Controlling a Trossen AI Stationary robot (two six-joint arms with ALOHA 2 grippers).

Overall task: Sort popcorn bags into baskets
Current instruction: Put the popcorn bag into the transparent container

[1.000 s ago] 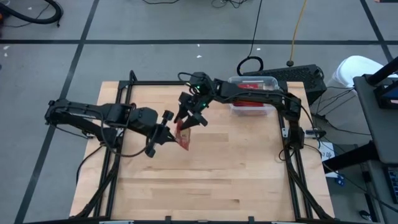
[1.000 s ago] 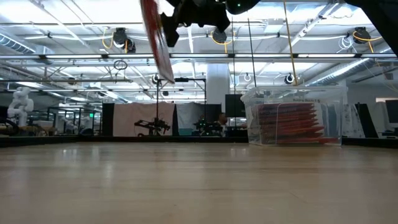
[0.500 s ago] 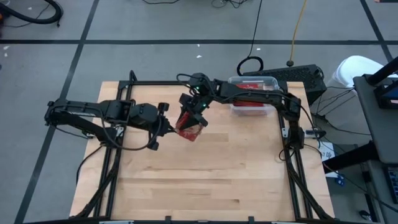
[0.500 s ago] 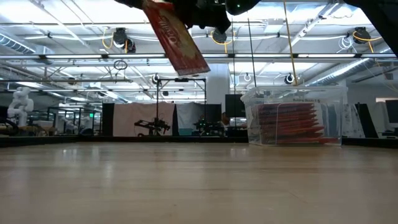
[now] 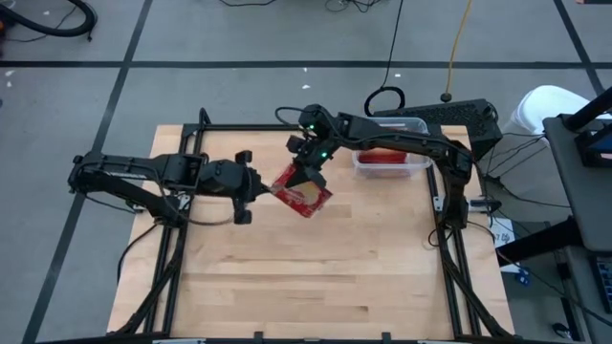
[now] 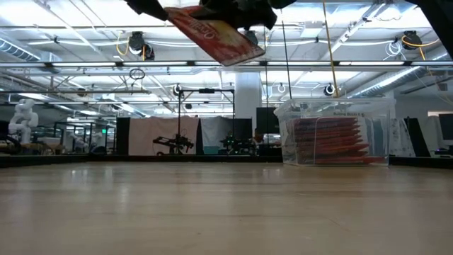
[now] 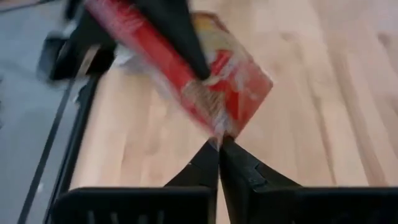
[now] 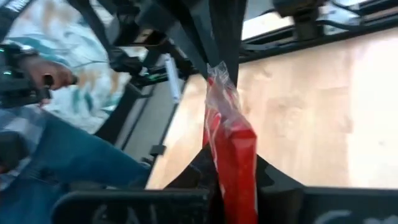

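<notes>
1. Popcorn bag [image 5: 303, 191]: a flat red packet is held in the air above the middle of the wooden table [image 5: 316, 277], tilted, with its cream-yellow popcorn picture shown in the high view.
2. The right gripper [image 5: 311, 170] is seen closed on the far edge of the bag; in the right wrist view the red packet [image 8: 233, 163] is pinched edge-on between the dark fingers.
3. The left gripper [image 5: 260, 187] is placed at the bag's opposite edge, its fingers closed tight together; in the left wrist view their tips [image 7: 219, 144] are met right at the packet's lower edge [image 7: 211, 81], and it cannot be told whether that edge is pinched or merely touched.
4. In the low view the bag [image 6: 216, 34] is seen high over the tabletop, slanted down toward the basket side.
5. The clear plastic tub [image 5: 390, 162] is set near the table's far right corner, well apart from the held bag, and red packets [image 6: 331, 140] are stacked inside it.
6. A person's sleeve and hand [image 8: 43, 78] are seen beyond the table in the right wrist view.
</notes>
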